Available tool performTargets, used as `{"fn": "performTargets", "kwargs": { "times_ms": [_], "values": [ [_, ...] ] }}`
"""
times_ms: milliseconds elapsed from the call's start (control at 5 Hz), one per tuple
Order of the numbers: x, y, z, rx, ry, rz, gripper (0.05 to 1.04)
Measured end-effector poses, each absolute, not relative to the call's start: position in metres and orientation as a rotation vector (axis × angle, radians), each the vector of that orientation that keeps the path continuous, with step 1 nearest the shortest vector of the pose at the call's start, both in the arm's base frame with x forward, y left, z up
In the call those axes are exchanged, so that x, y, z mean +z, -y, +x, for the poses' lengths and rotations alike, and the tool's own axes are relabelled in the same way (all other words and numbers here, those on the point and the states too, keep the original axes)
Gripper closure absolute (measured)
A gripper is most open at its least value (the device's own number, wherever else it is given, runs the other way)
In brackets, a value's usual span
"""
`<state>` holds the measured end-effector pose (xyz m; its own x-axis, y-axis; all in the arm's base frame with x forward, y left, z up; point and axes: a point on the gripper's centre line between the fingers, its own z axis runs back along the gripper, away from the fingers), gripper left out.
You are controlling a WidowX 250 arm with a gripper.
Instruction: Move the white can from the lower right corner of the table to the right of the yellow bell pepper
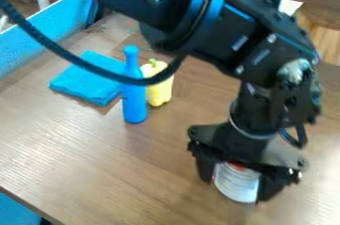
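A blue panel [49,26] edges the brown wooden table [86,144] at left. Then come a folded blue cloth [86,80], an upright blue bottle [134,100] and a yellow pepper [160,88]. At lower right, the gripper [236,188] grasps a can [235,183], pale, ridged and round, with red near its top, between its two fingers.

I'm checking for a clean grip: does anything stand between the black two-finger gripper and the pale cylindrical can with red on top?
Nothing visible does; the can fills the space between the gripper's fingers. The tall blue bottle and yellow pepper-shaped object stand clear.
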<state>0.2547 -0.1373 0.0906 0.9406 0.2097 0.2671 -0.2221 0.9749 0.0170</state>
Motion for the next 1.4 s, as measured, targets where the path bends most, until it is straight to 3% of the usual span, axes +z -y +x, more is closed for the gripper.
{"fn": "performTargets", "kwargs": {
  "times_ms": [400, 1000, 1400],
  "values": [
    [0.097, 0.12, 0.293, 0.267, 0.288, 0.063, 0.083],
    [0.093, 0.087, 0.341, 0.333, 0.241, 0.132, 0.083],
    [0.105, 0.08, 0.337, 0.336, 0.243, 0.13, 0.083]
  ]
}}
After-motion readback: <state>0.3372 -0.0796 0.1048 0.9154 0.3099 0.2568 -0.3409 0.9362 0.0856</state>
